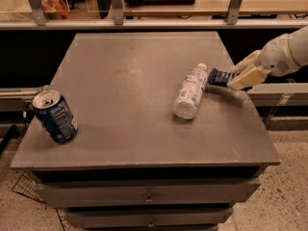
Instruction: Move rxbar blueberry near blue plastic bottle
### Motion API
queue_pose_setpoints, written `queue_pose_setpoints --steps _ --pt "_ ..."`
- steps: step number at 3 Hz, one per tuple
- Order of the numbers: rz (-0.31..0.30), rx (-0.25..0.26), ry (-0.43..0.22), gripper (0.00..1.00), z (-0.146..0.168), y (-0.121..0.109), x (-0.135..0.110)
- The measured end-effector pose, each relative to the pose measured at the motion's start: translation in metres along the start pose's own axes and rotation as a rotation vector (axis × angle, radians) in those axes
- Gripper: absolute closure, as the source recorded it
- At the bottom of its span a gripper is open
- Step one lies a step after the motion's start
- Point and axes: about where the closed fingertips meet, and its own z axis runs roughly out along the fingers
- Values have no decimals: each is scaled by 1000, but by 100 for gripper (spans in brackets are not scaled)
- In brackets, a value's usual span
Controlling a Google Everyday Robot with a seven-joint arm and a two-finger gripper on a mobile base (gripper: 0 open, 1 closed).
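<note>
The grey counter spread below and left of the tool. The blue plastic bottle lay on its side just left of the tool, its white cap toward it; the label print was unreadable. A blue soda can stood upright well to the left. The tool pinched one end of the rxbar blueberry, whose free end pointed at the cap, just beside it.

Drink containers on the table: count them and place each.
2. The can stands front left; the bottle lies right of centre, cap toward the gripper, which holds the bar at the right edge.
</note>
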Motion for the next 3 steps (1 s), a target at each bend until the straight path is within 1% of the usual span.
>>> queue_pose_setpoints --steps 1,2,3 --pt "-108 -120 21 90 13 24 -4" --pt "-162 -168 25 67 16 32 -9" --pt "-196 -194 31 44 16 35 -14"
